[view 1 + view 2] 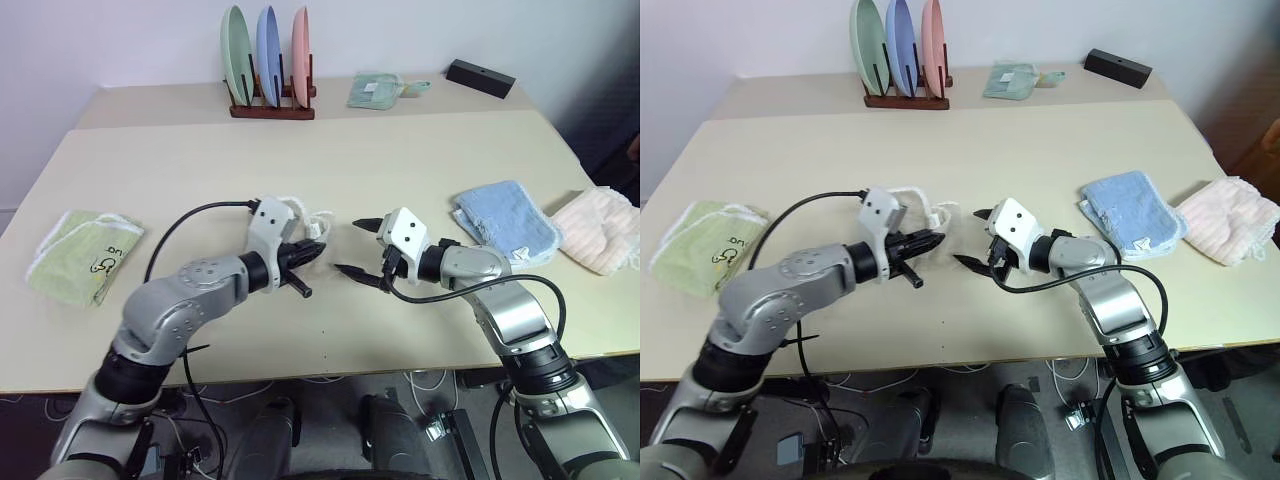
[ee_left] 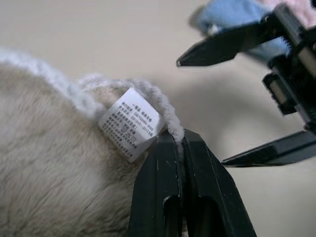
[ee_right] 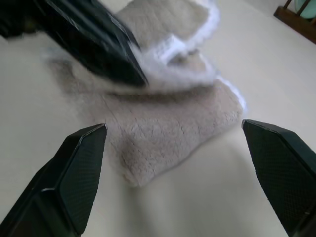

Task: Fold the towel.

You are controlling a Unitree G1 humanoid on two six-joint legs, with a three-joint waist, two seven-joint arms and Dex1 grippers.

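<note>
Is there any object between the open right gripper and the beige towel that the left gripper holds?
Nothing visible stands between them. The right gripper faces the towel across bare table, with its jaws wide apart. The left gripper is shut on the towel's white edging, beside the tag.

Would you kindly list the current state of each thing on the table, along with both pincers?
Beige towel: bunched, one edge lifted.
Left pincer: shut on the beige towel's white edging, beside the tag.
Right pincer: open, facing the towel, holding nothing.
Green towel: folded flat.
Blue towel: folded.
Pink towel: folded.
Three plates: upright in the rack.
</note>
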